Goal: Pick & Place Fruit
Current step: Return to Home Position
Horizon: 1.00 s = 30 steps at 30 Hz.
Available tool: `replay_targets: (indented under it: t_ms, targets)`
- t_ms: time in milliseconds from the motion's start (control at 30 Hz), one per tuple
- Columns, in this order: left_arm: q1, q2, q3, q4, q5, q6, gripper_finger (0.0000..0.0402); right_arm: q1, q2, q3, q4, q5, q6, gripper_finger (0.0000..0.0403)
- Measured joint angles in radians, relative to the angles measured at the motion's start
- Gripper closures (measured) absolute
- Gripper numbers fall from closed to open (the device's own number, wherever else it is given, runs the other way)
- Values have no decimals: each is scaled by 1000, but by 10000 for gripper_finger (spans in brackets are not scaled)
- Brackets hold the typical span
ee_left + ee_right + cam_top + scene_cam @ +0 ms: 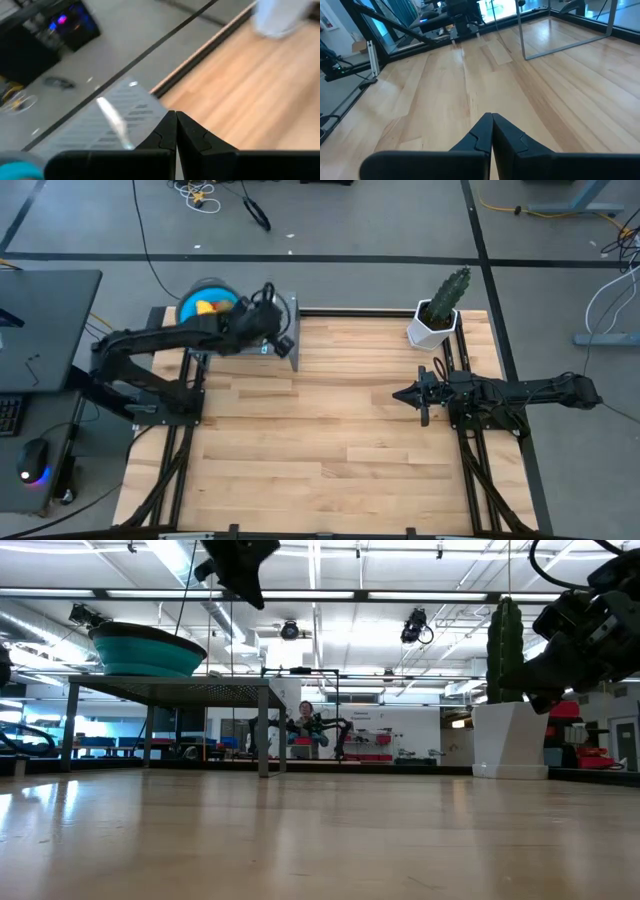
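Wooden table (330, 440), fruit (207, 307) in blue bowl (186, 304) (on shelf (293, 310)), left claw (176, 116) and right claw (492, 116) closed, empty

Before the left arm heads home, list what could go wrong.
The shut left gripper hangs over the grey perforated shelf by the slim white knife; a low retreat might sweep it off. The left arm runs close past the blue strainer bowl of yellow-orange toy fruit; a swing might nudge it. The right gripper waits apart, shut.
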Motion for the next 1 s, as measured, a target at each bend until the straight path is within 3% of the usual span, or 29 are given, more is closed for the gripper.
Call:
replay_targets:
  t_ms: [100,433,600,700,833,1000]
  targets:
    - [-90,-71,-108,92,1,-4,394,0,0,0,0,3,0,390]
    - [-331,-368,-632,628,46,-11,393,0,0,0,23,77,35,390]
    - [-452,-519,-860,929,46,62,398,0,0,0,24,89,37,390]
    - [-531,-585,-967,1061,1,115,396,0,0,0,24,118,36,390]
    - [-599,-658,-1073,1117,-65,164,396,0,0,0,31,192,34,390]
    - [-610,-747,-1190,1236,100,238,397,0,0,0,50,276,48,390]
